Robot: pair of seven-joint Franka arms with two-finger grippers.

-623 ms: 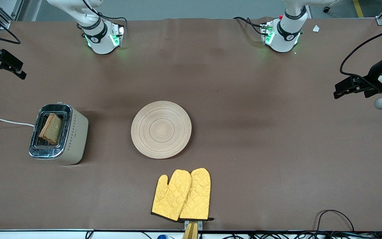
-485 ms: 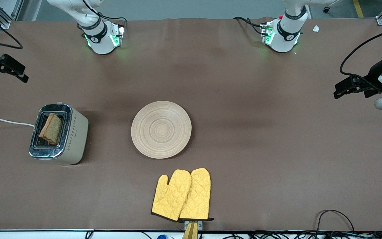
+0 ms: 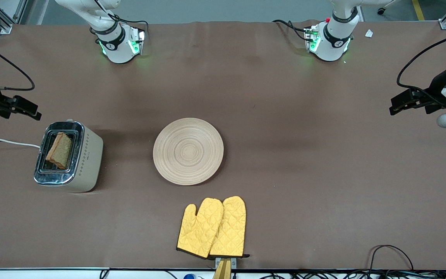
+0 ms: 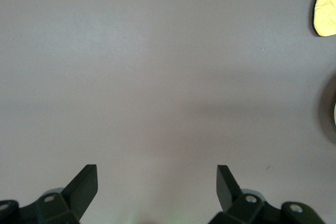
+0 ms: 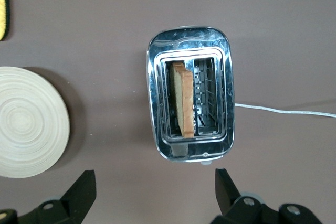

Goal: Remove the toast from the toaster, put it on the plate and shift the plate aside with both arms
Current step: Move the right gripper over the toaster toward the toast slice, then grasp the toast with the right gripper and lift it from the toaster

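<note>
The toast [image 3: 59, 150] stands upright in one slot of a steel-topped cream toaster [image 3: 68, 157] at the right arm's end of the table. It also shows in the right wrist view [image 5: 183, 99]. The round light-wood plate [image 3: 188, 151] lies bare mid-table and shows in the right wrist view [image 5: 29, 121]. My right gripper [image 3: 33, 111] hangs open and empty over the table beside the toaster [image 5: 156, 187]. My left gripper [image 3: 394, 109] waits open and empty over bare table at the left arm's end [image 4: 157, 182].
Two yellow oven mitts [image 3: 212, 228] lie nearer to the front camera than the plate, by the table's edge. A white cord [image 3: 6, 142] runs from the toaster off the table's end. A mitt's tip shows in the left wrist view [image 4: 326, 3].
My right gripper has moved toward the toaster. The left arm, toast, plate and mitts have not moved.
</note>
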